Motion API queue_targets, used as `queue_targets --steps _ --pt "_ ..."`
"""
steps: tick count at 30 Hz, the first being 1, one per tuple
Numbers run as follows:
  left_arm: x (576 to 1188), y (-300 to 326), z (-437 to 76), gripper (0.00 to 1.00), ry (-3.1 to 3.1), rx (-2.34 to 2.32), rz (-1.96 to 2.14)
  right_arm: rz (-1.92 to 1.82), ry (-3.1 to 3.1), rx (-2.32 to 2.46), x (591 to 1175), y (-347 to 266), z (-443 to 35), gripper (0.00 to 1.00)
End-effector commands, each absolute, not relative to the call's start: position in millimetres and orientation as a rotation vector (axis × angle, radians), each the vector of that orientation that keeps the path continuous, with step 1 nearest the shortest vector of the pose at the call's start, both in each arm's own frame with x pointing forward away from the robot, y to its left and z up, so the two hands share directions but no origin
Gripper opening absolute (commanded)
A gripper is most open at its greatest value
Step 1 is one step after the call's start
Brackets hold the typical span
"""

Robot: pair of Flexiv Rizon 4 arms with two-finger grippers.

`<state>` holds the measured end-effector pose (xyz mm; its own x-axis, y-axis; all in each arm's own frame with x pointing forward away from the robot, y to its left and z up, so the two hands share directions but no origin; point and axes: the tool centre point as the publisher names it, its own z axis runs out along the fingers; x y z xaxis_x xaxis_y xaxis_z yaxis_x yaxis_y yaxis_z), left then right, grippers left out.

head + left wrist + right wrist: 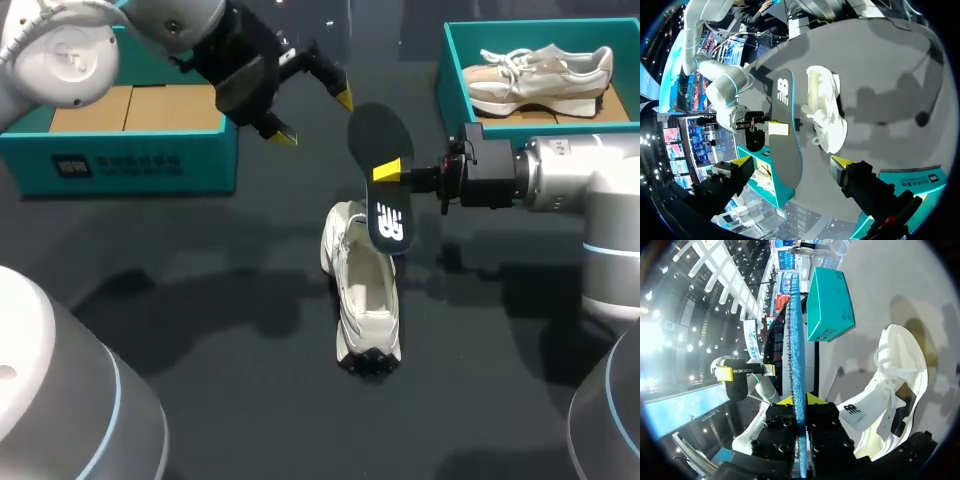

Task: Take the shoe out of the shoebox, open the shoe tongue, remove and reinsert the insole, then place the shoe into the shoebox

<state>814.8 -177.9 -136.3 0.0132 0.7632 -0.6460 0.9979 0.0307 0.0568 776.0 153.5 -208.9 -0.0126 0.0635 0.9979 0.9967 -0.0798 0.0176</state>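
Observation:
A white shoe (365,300) lies on the dark table, opening up, heel towards the near edge. My right gripper (388,172) is shut on a dark insole (383,150), which hangs upright just above the shoe's toe end. In the right wrist view the insole (795,340) is edge-on between the fingers of that gripper (799,401), blue side showing, with the shoe (900,375) beside it. My left gripper (315,118) is open and empty, above the table, left of the insole. In the left wrist view the insole (785,130) and shoe (827,115) lie ahead of that gripper (790,165).
A teal shoebox (450,60) at the back right holds a second, beige shoe (540,75). Another teal box (130,160) with a cardboard-coloured inside stands at the back left, under my left arm. Bare dark table surrounds the white shoe.

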Motion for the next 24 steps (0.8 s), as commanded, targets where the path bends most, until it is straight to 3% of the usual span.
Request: queue_targets --steps 1,11,24 --pt "810.6 -172.8 -140.5 1.00 1.592 1.592 -0.808 -1.249 -1.229 -1.311 774.8 154.0 -208.8 0.00" --pt "810.6 -172.8 -140.5 1.00 1.592 1.592 -0.808 -1.249 -1.229 -1.311 774.8 154.0 -208.8 0.00" --pt "818.0 -178.4 -180.9 1.00 1.402 1.380 -0.902 -1.249 -1.229 -1.311 774.8 154.0 -208.8 0.00"
